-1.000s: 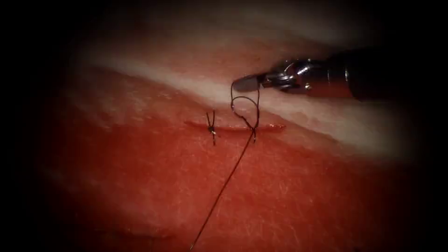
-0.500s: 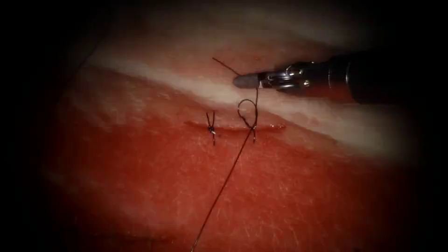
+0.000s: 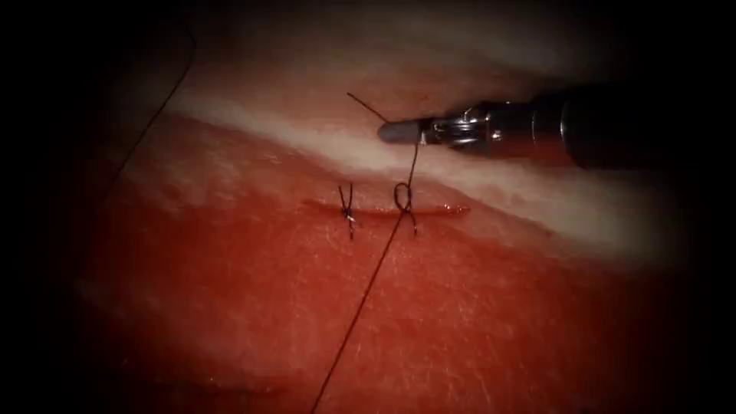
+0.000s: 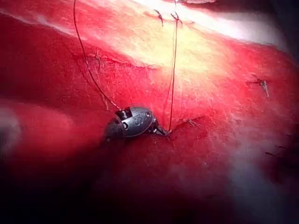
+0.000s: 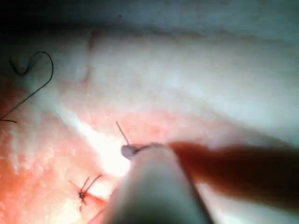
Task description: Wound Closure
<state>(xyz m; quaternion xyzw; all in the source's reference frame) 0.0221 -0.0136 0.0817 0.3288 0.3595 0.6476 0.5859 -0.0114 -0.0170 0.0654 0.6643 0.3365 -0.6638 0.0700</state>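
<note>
The thread (image 3: pixel 400 198) loop sits on the cut (image 3: pixel 383 208), just below my right tool (image 3: pixel 387 133), whose jaws clamp its short tail. My left tool (image 4: pixel 159 131) grips the long strand. Risk, in my judgement: uneven tension locks the knot loose or slips the tail free

1. The cut (image 3: pixel 383 208) runs left to right across the middle of the tissue (image 3: pixel 475 307).
2. A tied stitch (image 3: pixel 346 208) sits on the cut's left part; just right of it, a small loop of thread (image 3: pixel 402 197) stands on the cut.
3. Above and behind the loop, the right tool (image 3: pixel 400 132) reaches in from the right, jaws clamped on the thread.
4. In front, the thread leads to the left tool (image 4: pixel 161 132), which grips it.
</note>
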